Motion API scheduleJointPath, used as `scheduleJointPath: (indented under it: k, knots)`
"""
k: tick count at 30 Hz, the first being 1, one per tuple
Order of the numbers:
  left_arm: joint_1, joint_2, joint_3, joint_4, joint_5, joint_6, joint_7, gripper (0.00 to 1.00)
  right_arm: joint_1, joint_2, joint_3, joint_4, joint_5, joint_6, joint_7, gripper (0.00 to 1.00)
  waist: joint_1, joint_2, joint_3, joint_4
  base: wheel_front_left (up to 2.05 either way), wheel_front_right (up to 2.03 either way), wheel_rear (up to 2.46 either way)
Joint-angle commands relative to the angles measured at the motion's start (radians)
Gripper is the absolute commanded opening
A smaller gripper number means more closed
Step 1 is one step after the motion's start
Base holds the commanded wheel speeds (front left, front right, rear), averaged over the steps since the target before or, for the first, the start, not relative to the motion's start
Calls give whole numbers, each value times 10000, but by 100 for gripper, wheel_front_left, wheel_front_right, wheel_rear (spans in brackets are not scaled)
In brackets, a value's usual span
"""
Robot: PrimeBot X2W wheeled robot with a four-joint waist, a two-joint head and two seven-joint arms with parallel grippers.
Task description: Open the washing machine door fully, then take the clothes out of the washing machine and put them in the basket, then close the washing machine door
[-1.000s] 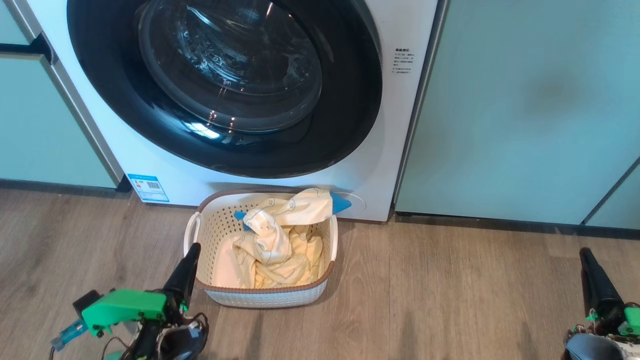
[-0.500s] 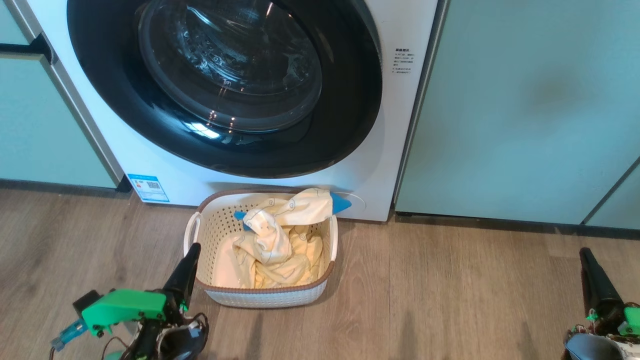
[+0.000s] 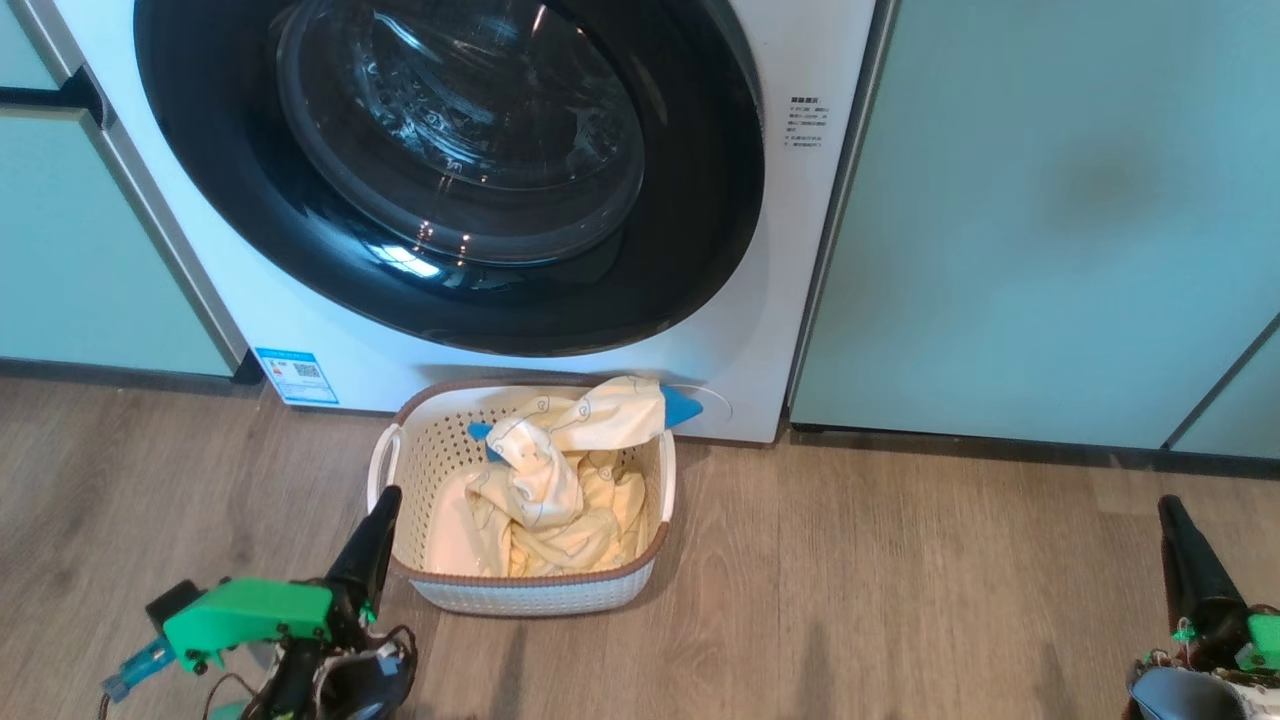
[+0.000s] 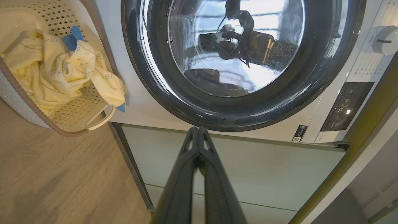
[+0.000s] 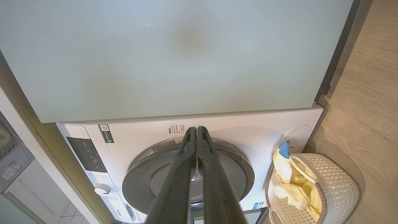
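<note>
The left end effector [image 3: 386,500] and the right end effector [image 3: 1170,508] are closed and empty. The clothes [image 3: 555,470] are seen in the basket [image 3: 530,595]; the washing machine door [image 3: 450,170] is shut.

No legible text; blurred print [image 3: 805,122] and blue QR label [image 3: 296,376] on the washing machine [image 3: 790,260]

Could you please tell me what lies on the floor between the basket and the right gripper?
The stretch is bare: in the head view, plain wooden floor runs from the basket to the right gripper.
</note>
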State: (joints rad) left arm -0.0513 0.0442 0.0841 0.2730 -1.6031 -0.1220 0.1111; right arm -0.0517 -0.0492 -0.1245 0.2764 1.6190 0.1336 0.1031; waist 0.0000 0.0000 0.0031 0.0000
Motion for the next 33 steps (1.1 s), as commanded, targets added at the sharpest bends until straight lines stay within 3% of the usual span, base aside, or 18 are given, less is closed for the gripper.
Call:
scheduleJointPath:
  k: [1, 33]
  knots:
    - [-567, 60, 298, -278, -54, -86, 22, 0, -557, -54, 159, -319, -62, -29, 60, 0, 0, 0, 0, 0, 0, 0, 0]
    - [-567, 60, 297, -279, -55, -86, 21, 0, -559, -36, 134, -318, -83, -29, 80, 0, 0, 0, 0, 0, 0, 0, 0]
